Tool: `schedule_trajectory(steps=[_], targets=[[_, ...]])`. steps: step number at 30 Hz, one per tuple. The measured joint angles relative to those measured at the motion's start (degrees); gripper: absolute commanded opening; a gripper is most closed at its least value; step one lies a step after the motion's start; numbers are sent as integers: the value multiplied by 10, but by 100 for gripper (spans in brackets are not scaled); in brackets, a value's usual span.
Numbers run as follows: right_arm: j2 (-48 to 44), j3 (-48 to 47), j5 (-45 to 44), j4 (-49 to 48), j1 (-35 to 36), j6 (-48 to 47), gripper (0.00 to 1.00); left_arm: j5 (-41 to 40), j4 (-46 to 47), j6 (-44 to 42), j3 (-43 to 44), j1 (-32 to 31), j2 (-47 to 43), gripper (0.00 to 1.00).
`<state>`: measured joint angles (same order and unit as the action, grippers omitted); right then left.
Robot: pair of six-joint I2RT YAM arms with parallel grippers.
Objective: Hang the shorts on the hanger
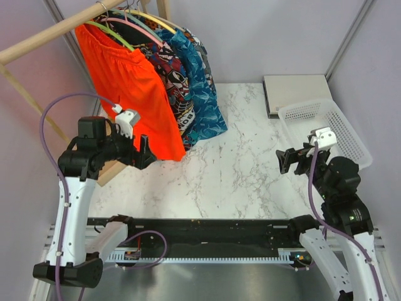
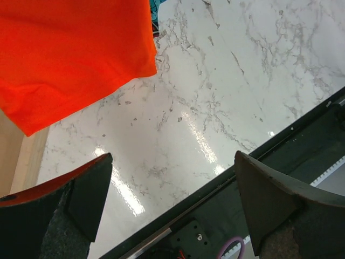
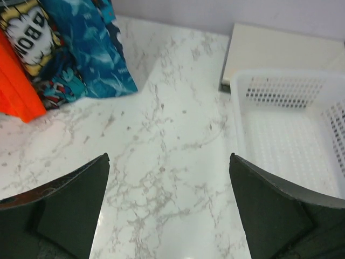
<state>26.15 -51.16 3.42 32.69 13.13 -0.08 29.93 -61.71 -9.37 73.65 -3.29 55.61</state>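
Observation:
The orange-red shorts [image 1: 128, 81] hang from the lime-green hanger [image 1: 109, 34] on the wooden rail at the back left. Their lower hem hangs well above the marble table. My left gripper [image 1: 143, 153] stands open just beside that hem, apart from the fabric and holding nothing. In the left wrist view the shorts [image 2: 70, 54] fill the upper left, and the left gripper [image 2: 172, 156] is open over bare marble. My right gripper [image 1: 289, 160] is open and empty at the right, far from the shorts. The right wrist view shows the right gripper [image 3: 168, 156] open and a corner of the shorts [image 3: 16, 91].
A comic-print garment [image 1: 172, 81] and a blue patterned garment [image 1: 203, 88] hang behind the shorts on the wooden rail [image 1: 44, 41]. A white basket [image 1: 351, 135] stands at the right beside my right gripper, with a grey slab [image 1: 294, 91] behind it. A black rail [image 1: 207, 229] runs along the near edge.

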Motion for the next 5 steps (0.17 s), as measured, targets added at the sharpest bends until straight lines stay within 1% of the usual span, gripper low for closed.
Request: schedule_trajectory(steps=[5], targets=[[7, 22, -11, 38, -9, 1, 98, -26, 1, -31, -53, 0, -69, 100]])
